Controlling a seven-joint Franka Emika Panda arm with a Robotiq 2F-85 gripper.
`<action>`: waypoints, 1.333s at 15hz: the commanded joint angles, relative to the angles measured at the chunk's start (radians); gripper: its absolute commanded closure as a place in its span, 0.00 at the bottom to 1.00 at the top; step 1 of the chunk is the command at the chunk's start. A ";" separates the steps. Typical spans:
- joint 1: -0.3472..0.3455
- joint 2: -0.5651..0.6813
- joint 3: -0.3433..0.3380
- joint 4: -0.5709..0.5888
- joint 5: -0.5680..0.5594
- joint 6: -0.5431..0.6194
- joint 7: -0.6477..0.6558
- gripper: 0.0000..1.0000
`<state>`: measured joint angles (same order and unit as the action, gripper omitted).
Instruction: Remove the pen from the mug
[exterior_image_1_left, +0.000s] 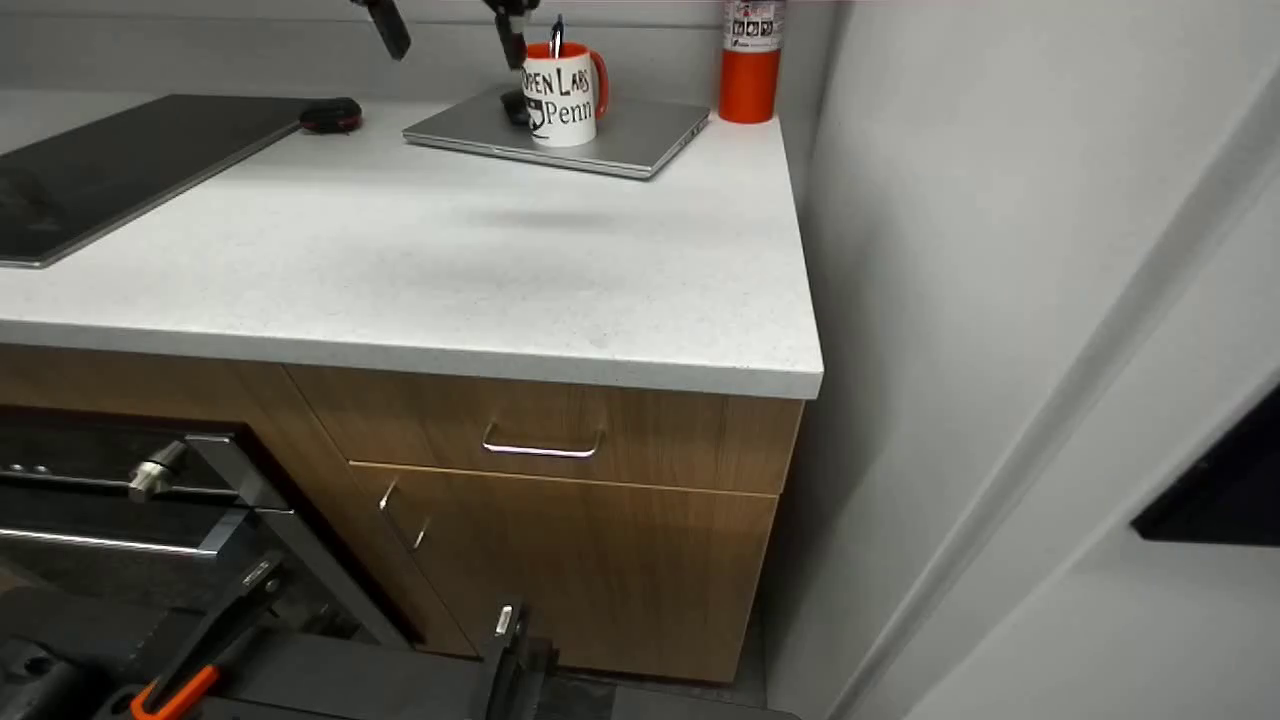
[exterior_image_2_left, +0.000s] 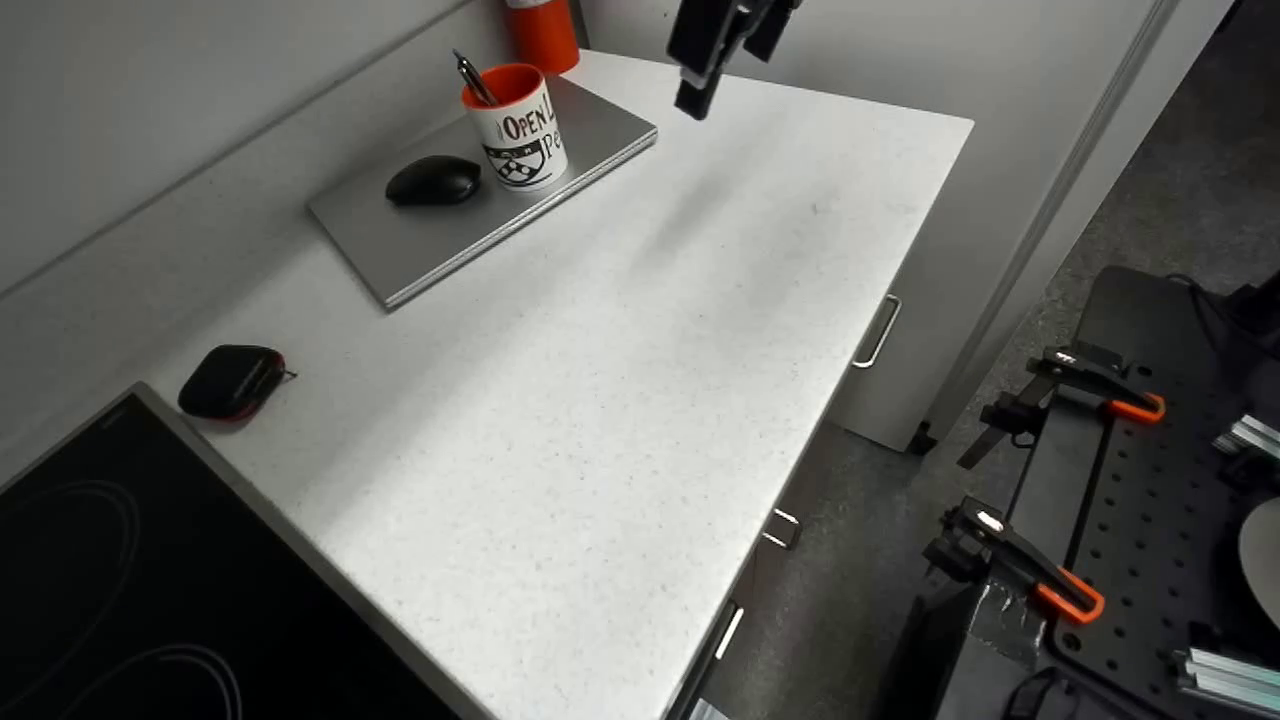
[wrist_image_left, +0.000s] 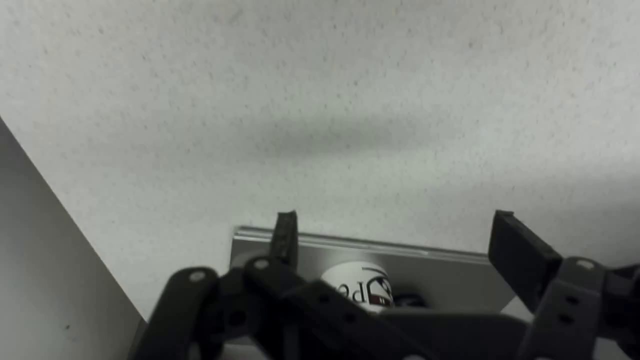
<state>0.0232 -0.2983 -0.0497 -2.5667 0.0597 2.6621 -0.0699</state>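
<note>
Atop the grey laptop (exterior_image_2_left: 385, 240) on the surface (exterior_image_2_left: 590, 430), the upright white mug (exterior_image_2_left: 520, 140) contains the pen (exterior_image_2_left: 474, 78), tilted with its upper end protruding, well apart from the hand (wrist_image_left: 394, 216), which hangs above the surface, jaws spread wide.

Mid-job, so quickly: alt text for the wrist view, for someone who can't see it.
Open jaws, holding nothing, stand wide apart low in the picture; seen between them, a partly hidden white mug with dark print stands on a closed grey laptop. The pen does not show here. Pale speckled countertop fills much of the view.
</note>
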 joint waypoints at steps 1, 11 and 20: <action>0.026 0.162 0.021 0.121 0.052 0.165 0.032 0.00; 0.009 0.288 0.057 0.249 0.012 0.226 0.087 0.00; 0.006 0.482 0.062 0.452 0.031 0.348 0.099 0.00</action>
<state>0.0368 0.0832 0.0001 -2.2319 0.0732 2.9650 0.0124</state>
